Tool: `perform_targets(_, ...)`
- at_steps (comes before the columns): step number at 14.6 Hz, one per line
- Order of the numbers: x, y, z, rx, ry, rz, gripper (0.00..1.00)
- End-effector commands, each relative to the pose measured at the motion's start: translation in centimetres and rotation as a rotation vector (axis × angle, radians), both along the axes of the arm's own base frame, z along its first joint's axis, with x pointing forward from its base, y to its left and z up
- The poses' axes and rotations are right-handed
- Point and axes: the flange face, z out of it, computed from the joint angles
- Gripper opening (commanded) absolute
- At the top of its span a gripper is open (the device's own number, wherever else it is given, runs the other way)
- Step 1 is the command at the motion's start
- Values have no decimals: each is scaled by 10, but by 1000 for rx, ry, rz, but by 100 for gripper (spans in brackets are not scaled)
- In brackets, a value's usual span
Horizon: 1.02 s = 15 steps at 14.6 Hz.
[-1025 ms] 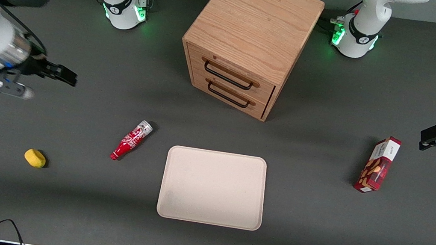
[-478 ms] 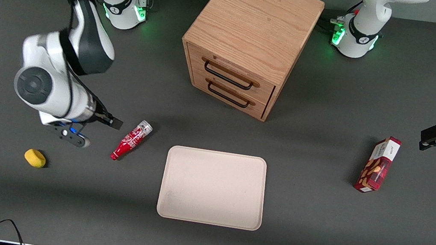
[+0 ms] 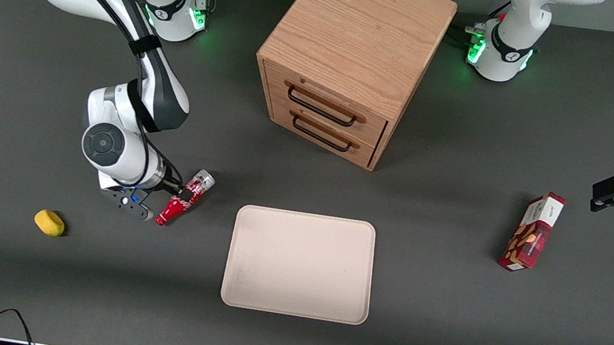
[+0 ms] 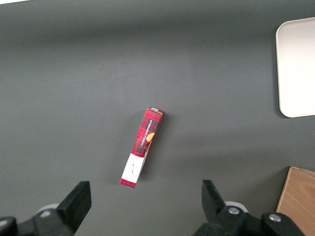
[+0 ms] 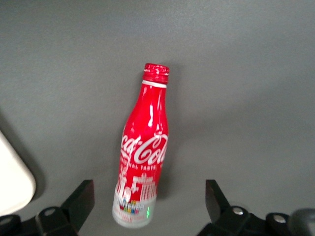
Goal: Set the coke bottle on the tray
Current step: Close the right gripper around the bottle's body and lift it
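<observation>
Gripper (image 3: 173,192) low over coke bottle (image 3: 186,197)

The coke bottle (image 5: 141,152), lying between the gripper (image 5: 150,201)'s spread black fingers (image 5: 81,196), is glossy red with a red cap, a thin white ring under the cap, white script lettering across its body, and a silver base band carrying small multicoloured marks. The tabletop (image 3: 440,338) under the fingers is plain dark grey. Just beside the bottle, away from the fingers, the tray (image 3: 299,264) is pale cream-beige without pattern. The snack box (image 3: 532,232) is dark red with a white end panel and an orange-tan picture. The drawer cabinet (image 3: 355,52) shows light wood grain with black handles. A small yellow object (image 3: 49,222) is unpatterned.
</observation>
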Motion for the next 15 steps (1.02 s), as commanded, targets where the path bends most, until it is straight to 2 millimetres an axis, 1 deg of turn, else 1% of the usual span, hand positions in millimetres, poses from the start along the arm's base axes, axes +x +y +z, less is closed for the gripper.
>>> perform_targets(1, 2, 5, -25, -25, -30, -43, 100)
perform_targets(3, 4, 7, -40, -12, -51, -89, 100)
perform_targets(6, 7, 9, -53, 0, -77, -163, 100)
perform_targets(7, 7, 16, -54, 3, -84, -167, 100)
perform_targets(8, 6, 17, -59, 1, -79, -173, 100)
perform_targets(15, 4, 17, -67, -3, -68, -176, 99)
